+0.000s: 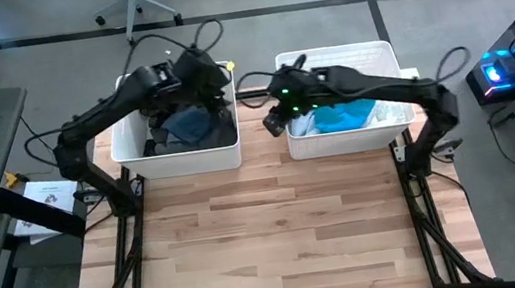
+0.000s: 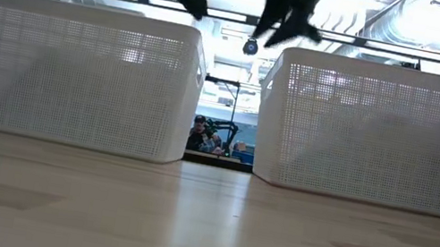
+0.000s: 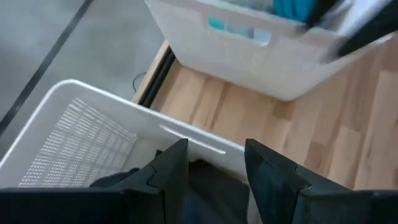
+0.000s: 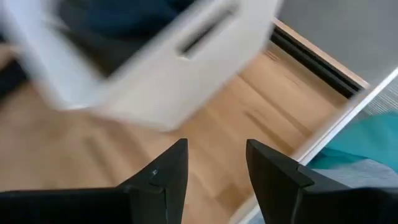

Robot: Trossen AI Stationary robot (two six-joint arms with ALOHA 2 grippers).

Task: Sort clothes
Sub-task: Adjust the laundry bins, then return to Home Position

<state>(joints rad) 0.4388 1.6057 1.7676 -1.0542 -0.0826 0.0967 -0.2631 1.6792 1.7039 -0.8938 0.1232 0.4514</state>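
Sorting looks nearly finished: both tools, left (image 3: 214,171) and right (image 4: 214,171), hover open and empty over the baskets; next, check for strays.

Two baskets sit side by side at the table's (image 1: 280,232) far edge, left basket (image 1: 127,147) and right basket (image 1: 381,51), clothes inside each.

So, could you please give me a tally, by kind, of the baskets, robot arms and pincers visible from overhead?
White baskets: 2 (left, right)
Robot arms: 2 (left, right)
Pincers: 2 (left pincer, right pincer)
Total: 6
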